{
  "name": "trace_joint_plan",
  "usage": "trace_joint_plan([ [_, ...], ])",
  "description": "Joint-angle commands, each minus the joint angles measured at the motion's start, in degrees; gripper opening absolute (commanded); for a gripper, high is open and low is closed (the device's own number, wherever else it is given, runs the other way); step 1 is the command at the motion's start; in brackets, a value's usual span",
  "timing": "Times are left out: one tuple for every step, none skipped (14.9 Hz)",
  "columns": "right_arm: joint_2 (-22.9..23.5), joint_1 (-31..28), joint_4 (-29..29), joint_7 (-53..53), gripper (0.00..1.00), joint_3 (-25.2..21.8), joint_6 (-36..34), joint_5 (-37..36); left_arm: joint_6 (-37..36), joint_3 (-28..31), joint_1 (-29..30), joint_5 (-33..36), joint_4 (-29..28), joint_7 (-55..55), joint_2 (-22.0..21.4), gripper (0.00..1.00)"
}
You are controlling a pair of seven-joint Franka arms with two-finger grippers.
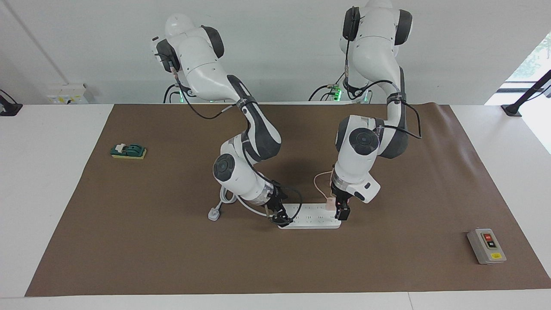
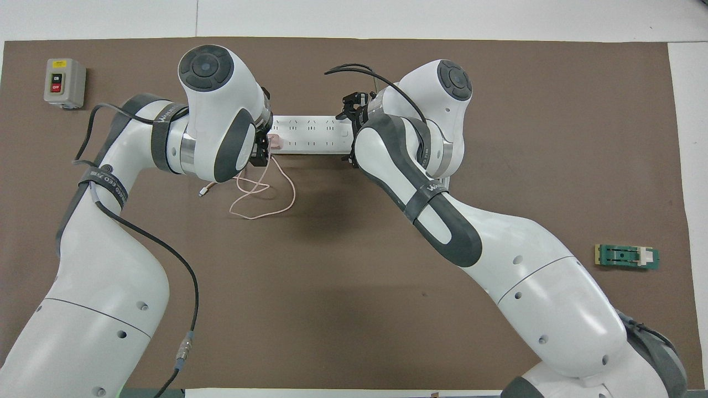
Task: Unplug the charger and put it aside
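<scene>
The small pale pink charger [image 1: 329,202] is plugged into the white power strip [image 1: 312,217] at the end toward the left arm. It also shows in the overhead view [image 2: 275,142]. Its thin pink cable [image 2: 260,193] loops on the mat nearer to the robots. My left gripper [image 1: 341,210] is down at that end of the strip, open over the charger, which mostly hides under it from above [image 2: 260,152]. My right gripper [image 1: 280,218] is down on the strip's other end [image 2: 349,132], touching it.
The strip's thick white cord and plug [image 1: 214,213] lie toward the right arm's end. A grey switch box [image 1: 486,246] sits toward the left arm's end. A green block [image 1: 128,151] lies toward the right arm's end. A brown mat [image 1: 172,258] covers the table.
</scene>
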Motion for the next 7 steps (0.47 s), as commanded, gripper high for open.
trace_joint_plan([
  [-0.99, -0.21, -1.83, -1.39, 1.0, 0.03, 1.14, -0.98, 1.33, 0.69, -0.82, -0.45, -2.92, -0.44, -2.09, 1.0],
  [-0.73, -0.3, -1.83, -1.74, 1.0, -0.06, 1.32, -0.98, 1.24, 0.69, -0.82, -0.45, -2.92, -0.44, -2.09, 1.0],
  [-0.55, -0.47, -1.83, -2.18, 1.0, 0.03, 2.28, -0.9, 1.24, 0.69, -0.82, -0.45, -3.01, -0.44, -2.09, 1.0],
  [-0.37, -0.65, -1.83, -2.18, 1.0, 0.03, 2.72, -0.9, 1.16, 0.69, -0.82, -0.45, -3.01, -0.44, -2.09, 1.0],
  [-0.28, -0.74, -1.83, -2.18, 1.0, 0.03, 2.81, -0.9, 1.15, 0.78, -0.82, -0.45, -3.01, -0.44, -2.09, 1.0],
  [0.15, -0.57, -1.83, -2.18, 1.0, 0.03, 3.16, -0.9, 1.24, 0.78, -0.82, -0.45, -3.01, -0.44, -2.09, 1.0],
  [0.24, -0.65, -1.83, -2.18, 1.0, 0.03, 3.16, -0.9, 0.98, 0.78, -0.82, -0.36, -2.92, -0.44, -2.09, 1.0],
])
